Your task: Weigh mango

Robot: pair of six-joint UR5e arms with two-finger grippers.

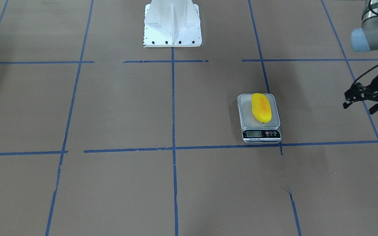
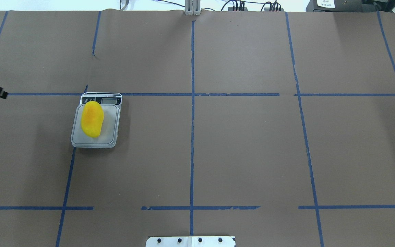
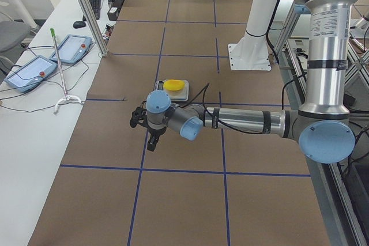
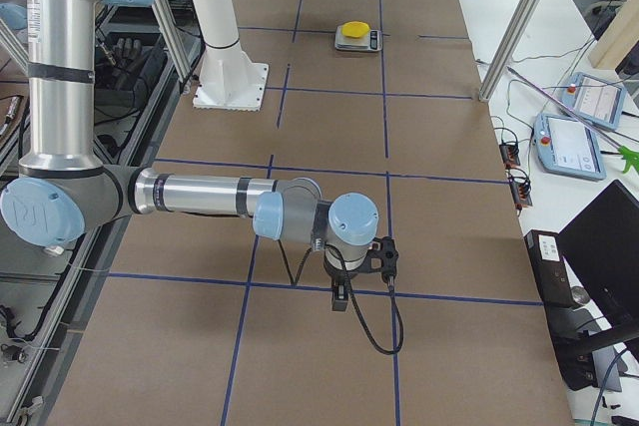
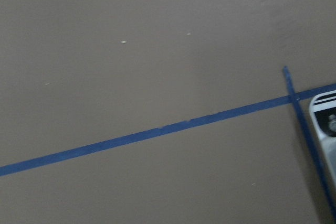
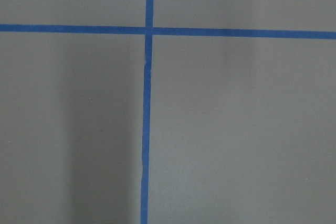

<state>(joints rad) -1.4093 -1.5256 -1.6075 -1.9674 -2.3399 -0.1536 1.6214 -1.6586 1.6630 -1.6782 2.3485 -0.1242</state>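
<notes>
The yellow mango (image 1: 261, 107) with an orange blush lies lengthwise on the platform of a small grey digital scale (image 1: 246, 114), display end away from the robot. Both also show in the overhead view, the mango (image 2: 92, 119) on the scale (image 2: 111, 123), and in the side views (image 3: 174, 85) (image 4: 354, 29). My left gripper (image 1: 358, 108) is open and empty, well to the outer side of the scale, apart from it. Its wrist view catches only the scale's corner (image 5: 325, 119). My right gripper (image 4: 359, 271) hangs far from the scale, over bare table. It is open.
The brown table is marked with blue tape lines. The white robot pedestal (image 1: 172, 23) stands at the robot's edge. In the left side view, tablets and cables (image 3: 34, 67) lie on a side bench beyond the table.
</notes>
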